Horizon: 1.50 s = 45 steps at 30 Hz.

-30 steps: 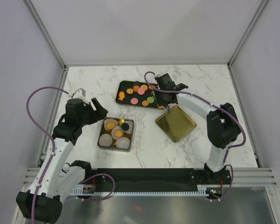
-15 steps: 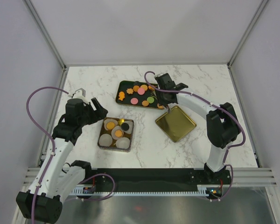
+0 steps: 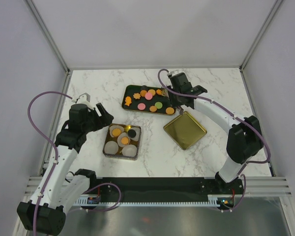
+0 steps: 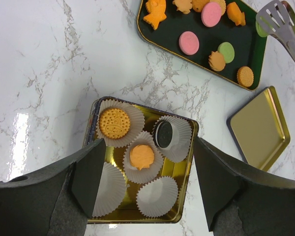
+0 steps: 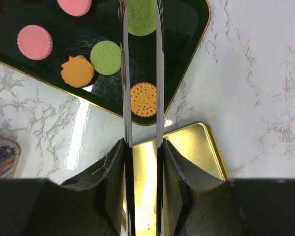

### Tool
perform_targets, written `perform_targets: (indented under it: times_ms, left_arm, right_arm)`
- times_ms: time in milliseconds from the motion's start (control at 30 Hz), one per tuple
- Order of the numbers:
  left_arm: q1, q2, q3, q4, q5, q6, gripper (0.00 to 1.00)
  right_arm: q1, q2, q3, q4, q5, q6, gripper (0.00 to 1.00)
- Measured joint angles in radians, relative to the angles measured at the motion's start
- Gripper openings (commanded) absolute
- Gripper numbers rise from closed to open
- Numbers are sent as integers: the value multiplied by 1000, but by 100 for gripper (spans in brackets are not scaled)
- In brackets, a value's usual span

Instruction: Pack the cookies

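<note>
The left gripper (image 4: 147, 150) was held with its jaws wide apart, empty, above the gold tin (image 4: 137, 221), in whose paper cups (image 4: 157, 196) three biscuits (image 4: 114, 123) were already set. The loose cookies (image 5: 35, 42) were spread on the dark tray (image 5: 187, 59), farther right — nearer the right gripper (image 5: 143, 147), which was clamped on steel tongs (image 5: 125, 73). A green cookie (image 5: 142, 19) was framed between the blades, straight ahead along their long axis; whether it was pinched could not be told.

Glossy marble tbl (image 3: 98, 88), shiny gold metal lid (image 3: 185, 130), paper cups (image 4: 156, 196), polished metal tongs (image 4: 278, 17), matt cookies (image 5: 143, 100).
</note>
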Motion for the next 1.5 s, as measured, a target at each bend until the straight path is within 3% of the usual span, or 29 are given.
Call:
perform_targets:
  times_ms: [300, 633, 1000, 1500]
  left_arm:
    - [0, 0, 0, 0, 0, 0, 80]
    - [0, -3, 24, -4, -1, 0, 80]
    - [0, -62, 170, -11, -1, 0, 80]
    - [0, -76, 186, -56, -2, 0, 80]
  right_arm:
    - [60, -107, -6, -14, -77, 5, 36]
    - [424, -150, -20, -22, -116, 40, 37]
    - [682, -61, -19, -14, -113, 85, 37]
    - [741, 19, -14, -5, -71, 98, 44]
